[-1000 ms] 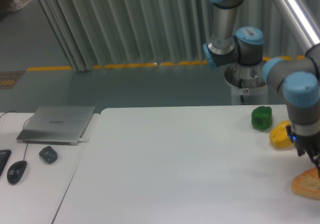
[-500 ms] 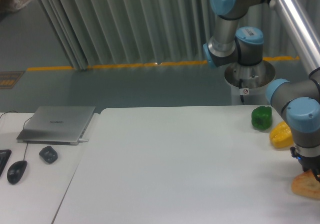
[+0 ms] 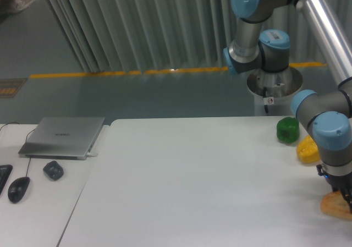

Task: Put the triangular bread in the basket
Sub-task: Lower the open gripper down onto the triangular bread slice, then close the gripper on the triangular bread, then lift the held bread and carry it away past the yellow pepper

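Note:
The triangular bread point(image 3: 331, 207) is a golden-brown wedge lying on the white table point(image 3: 192, 186) at the far right edge, partly cut off by the frame. My gripper point(image 3: 346, 199) points down and is right on top of the bread's upper right side. Its dark fingers are mostly cut off by the frame edge, so I cannot tell whether they grip the bread. No basket is in view.
A yellow bell pepper point(image 3: 308, 149) and a green bell pepper point(image 3: 287, 130) lie just behind the gripper. On the left desk are a closed laptop point(image 3: 63, 137), a dark round object point(image 3: 53, 170) and a mouse point(image 3: 18, 190).
The arm's wrist has lowered and shifted slightly over the bread. The bread has stayed about where it was.

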Controlling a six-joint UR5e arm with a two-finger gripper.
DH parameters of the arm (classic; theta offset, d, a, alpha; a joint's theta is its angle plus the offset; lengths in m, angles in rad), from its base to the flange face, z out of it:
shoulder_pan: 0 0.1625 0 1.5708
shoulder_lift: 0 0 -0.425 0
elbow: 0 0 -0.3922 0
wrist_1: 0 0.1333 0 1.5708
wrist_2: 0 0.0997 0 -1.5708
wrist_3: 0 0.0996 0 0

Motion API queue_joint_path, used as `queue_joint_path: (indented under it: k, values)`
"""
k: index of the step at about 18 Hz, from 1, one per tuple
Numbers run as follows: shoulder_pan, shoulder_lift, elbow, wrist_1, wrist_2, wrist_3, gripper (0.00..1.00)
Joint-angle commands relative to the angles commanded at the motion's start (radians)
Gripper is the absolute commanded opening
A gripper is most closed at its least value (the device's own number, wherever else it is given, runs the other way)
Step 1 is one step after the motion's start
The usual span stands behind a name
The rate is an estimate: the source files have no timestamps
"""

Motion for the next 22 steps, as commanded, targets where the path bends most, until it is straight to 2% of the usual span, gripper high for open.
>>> queue_joint_path:
  k: [1, 2, 5, 8, 10, 14, 18, 22]
  values:
    - [0.0, 0.0, 0.0, 0.0, 0.002, -0.002, 0.43]
    - [0.0, 0.0, 0.0, 0.0, 0.002, -0.005, 0.41]
    - [0.002, 0.012, 0.0, -0.005, -0.006, -0.003, 0.4]
    - [0.002, 0.061, 0.011, -0.118, -0.034, -0.009, 0.39]
    - [0.0, 0.09, 0.011, -0.152, -0.038, -0.009, 0.39]
    - [0.009, 0.184, 0.011, -0.296, -0.093, -0.008, 0.39]
    - [0.064, 0.224, 0.018, -0.389, -0.107, 0.035, 0.39]
    - [0.149, 0.253, 0.018, -0.419, -0.115, 0.248, 0.38]
